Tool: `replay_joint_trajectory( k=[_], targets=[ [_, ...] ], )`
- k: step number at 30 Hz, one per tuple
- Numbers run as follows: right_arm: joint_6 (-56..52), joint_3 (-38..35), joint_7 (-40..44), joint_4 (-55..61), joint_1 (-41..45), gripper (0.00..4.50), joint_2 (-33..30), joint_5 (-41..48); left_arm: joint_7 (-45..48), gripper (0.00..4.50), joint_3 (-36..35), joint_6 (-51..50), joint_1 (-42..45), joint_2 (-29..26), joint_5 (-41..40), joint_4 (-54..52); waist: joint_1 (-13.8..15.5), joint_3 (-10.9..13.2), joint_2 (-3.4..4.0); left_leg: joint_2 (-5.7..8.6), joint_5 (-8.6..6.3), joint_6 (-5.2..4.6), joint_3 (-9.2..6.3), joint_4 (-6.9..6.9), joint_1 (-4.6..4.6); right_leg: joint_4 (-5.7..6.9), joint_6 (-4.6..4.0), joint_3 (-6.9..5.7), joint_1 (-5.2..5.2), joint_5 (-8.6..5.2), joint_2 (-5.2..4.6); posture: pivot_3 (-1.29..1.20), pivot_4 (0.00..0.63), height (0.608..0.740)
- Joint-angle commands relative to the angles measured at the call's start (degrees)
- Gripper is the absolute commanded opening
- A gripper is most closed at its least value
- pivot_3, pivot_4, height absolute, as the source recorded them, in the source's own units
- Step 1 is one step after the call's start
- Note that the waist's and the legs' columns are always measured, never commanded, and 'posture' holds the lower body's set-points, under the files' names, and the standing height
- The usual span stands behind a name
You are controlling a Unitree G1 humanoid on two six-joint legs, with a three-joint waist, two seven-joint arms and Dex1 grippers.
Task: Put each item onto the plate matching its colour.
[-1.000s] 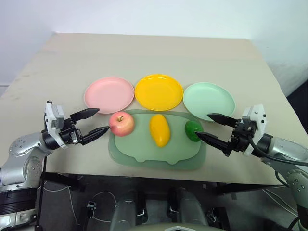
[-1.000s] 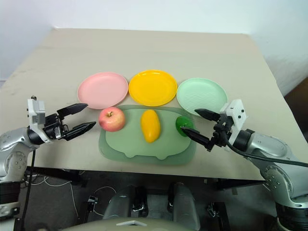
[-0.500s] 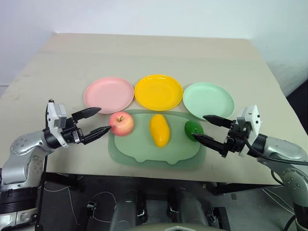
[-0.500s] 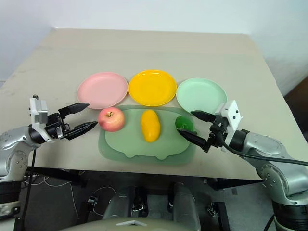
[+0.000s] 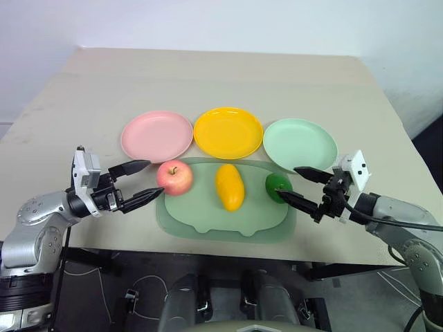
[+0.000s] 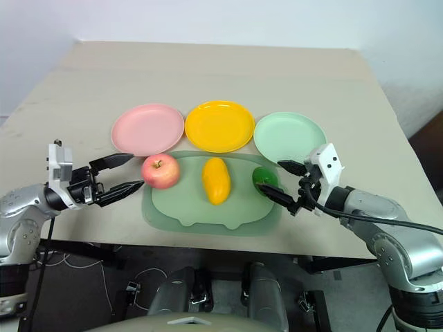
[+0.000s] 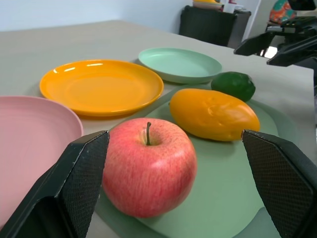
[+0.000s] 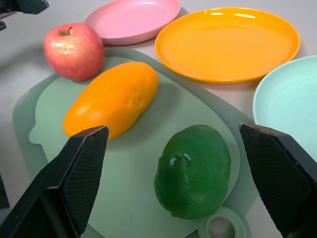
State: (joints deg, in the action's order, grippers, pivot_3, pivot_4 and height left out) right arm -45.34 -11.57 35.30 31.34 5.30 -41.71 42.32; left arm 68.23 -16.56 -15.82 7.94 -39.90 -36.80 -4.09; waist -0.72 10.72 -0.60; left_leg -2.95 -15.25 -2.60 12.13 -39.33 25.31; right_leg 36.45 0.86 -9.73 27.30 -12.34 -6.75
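apple (image 5: 174, 178): sitting on the mat's (image 5: 208, 223) left edge, just below the pink plate (image 5: 157, 135); looks light, rigid, smooth. Pinch across the widest girth.
mango (image 5: 230, 187): lying mid-mat, below the yellow plate (image 5: 228, 131); grip across the short axis.
lime (image 5: 278, 187): resting at the mat's right edge near the green plate (image 5: 300, 144); small, round, likely rolling if nudged.
left tool (image 5: 142, 181): spread wide, empty, flanking the apple.
right tool (image 5: 299, 185): spread wide, empty, bracketing the lime.
change: right tool is closing in on the lime; fruit unmoved.
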Motion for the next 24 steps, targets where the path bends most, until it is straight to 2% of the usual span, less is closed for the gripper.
replay_joint_trajectory(
  k=[1, 13, 24],
  targets=[
    [-1.35, 1.31, -1.99, 1.24, 1.48, 4.50, -0.18, -0.99, 0.40, 4.48, 0.07, 1.20, 0.61, 0.28, -0.23, -0.54, 0.00, 0.00, 0.00, 0.00, 0.00, 0.00, 0.00, 0.00, 0.00, 0.01, 0.00, 0.00, 0.00, 0.00, 0.00, 0.00, 0.150, 0.696],
    [-6.02, 5.00, -4.74, -3.53, 4.41, 4.50, -1.13, -6.10, -0.23, 4.48, 1.22, 1.62, 0.97, 1.38, -0.02, -1.46, -0.02, -0.01, -0.01, 0.01, 0.01, 0.01, 0.02, -0.06, 0.00, 0.09, 0.13, 0.00, 0.00, 0.07, -0.01, 0.00, 0.150, 0.696],
    [-8.98, 7.41, -6.55, -6.36, 8.06, 4.50, 2.64, -7.69, -0.47, 4.48, 1.34, 3.00, 1.88, 1.29, 0.87, -0.24, 0.08, -0.01, -0.01, -0.01, 0.01, 0.01, 0.00, -0.33, 0.02, 0.39, 0.05, 0.00, 0.03, 0.00, -0.05, 0.00, 0.150, 0.696]
  ],
)
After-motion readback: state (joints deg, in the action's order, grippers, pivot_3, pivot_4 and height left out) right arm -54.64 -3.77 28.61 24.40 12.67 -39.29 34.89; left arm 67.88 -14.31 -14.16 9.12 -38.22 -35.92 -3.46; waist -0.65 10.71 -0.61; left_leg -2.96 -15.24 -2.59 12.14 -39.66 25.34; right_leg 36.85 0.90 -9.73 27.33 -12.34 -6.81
